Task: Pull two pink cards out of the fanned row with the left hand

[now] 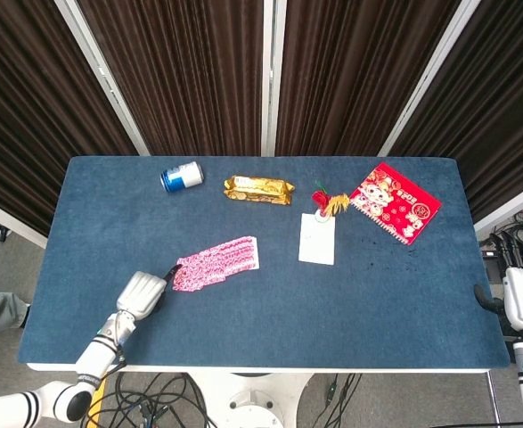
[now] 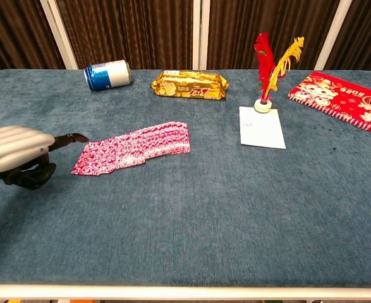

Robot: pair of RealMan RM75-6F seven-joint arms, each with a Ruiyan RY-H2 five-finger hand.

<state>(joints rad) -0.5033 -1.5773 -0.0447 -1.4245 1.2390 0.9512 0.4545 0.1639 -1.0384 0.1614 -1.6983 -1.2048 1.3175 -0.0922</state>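
Note:
A fanned row of pink patterned cards [image 1: 216, 263] [image 2: 134, 147] lies flat on the blue table [image 1: 270, 312], left of centre. My left hand [image 1: 142, 295] [image 2: 18, 153] hovers low just left of the row's left end. One dark fingertip [image 2: 78, 137] points at the end card, very close to it; whether it touches I cannot tell. The other fingers are curled under and hold nothing. My right hand [image 1: 513, 301] shows only in the head view, off the table's right edge, one dark fingertip reaching just over it.
Along the far side lie a blue can [image 1: 182, 176] on its side, a gold snack packet [image 1: 258, 188], a feathered shuttlecock [image 2: 268, 69] beside a white card [image 2: 261, 127], and a red spiral-bound calendar.

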